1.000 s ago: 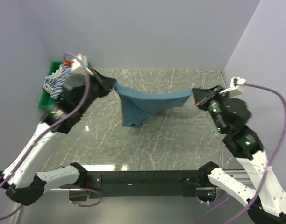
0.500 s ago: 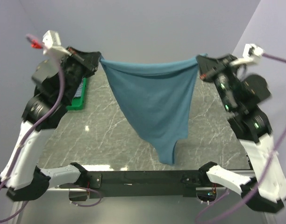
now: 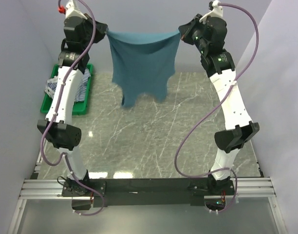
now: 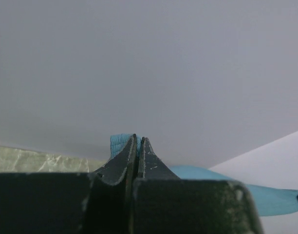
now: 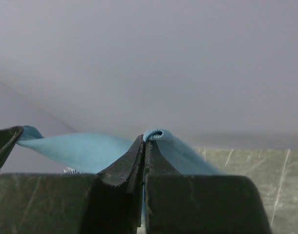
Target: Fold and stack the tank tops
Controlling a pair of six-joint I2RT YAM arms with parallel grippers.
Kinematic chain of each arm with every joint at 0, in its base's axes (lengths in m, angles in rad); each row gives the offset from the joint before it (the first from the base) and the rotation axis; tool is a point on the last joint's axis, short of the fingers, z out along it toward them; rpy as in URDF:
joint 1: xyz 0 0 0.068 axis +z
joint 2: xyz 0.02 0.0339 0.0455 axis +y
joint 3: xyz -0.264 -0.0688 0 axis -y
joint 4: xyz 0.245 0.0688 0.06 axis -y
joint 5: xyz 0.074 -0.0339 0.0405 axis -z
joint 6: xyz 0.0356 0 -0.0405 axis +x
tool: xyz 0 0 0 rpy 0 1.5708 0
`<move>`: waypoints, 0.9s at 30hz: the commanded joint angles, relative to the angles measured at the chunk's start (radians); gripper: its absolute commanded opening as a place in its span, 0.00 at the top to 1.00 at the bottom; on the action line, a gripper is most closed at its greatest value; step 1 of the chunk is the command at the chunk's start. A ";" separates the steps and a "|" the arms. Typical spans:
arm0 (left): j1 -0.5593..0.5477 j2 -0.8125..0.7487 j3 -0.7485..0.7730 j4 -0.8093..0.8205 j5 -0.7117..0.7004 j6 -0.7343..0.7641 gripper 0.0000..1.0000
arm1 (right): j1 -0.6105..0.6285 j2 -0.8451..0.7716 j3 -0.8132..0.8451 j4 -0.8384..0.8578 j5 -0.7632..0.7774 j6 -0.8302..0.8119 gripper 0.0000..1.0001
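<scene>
Plain teal-blue soft cloth tank top (image 3: 141, 63) hangs spread above the bench's far edge, its upper corners clamped one in the left gripper (image 3: 105, 32) and one in the right gripper (image 3: 181, 35). Fabric looks light and limp, likely to sag and twist, so corner holds suit it. Green plastic bin (image 3: 86, 97) holding striped cloth (image 3: 51, 87) sits at the far-left corner, close beside the left arm's way down.

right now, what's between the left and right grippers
The teal tank top, its upper edge stretched from the left gripper to the right gripper and hanging down; the top view shows it.
</scene>
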 commanded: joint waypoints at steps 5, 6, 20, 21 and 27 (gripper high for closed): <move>0.035 -0.204 -0.184 0.153 0.085 -0.004 1.00 | -0.020 -0.157 -0.226 0.079 -0.039 0.012 1.00; 0.035 -0.227 -0.295 0.158 0.083 -0.017 1.00 | -0.022 -0.186 -0.303 0.095 -0.028 0.038 1.00; -0.032 -0.659 -1.664 0.363 0.198 -0.253 0.72 | 0.001 -0.530 -1.547 0.274 -0.126 0.192 0.55; -0.061 -0.672 -1.721 0.354 0.177 -0.259 0.58 | 0.004 -0.551 -1.583 0.285 -0.132 0.199 0.51; -0.100 -0.856 -1.775 0.151 0.042 -0.314 0.35 | 0.019 -0.740 -1.677 0.211 0.001 0.241 0.39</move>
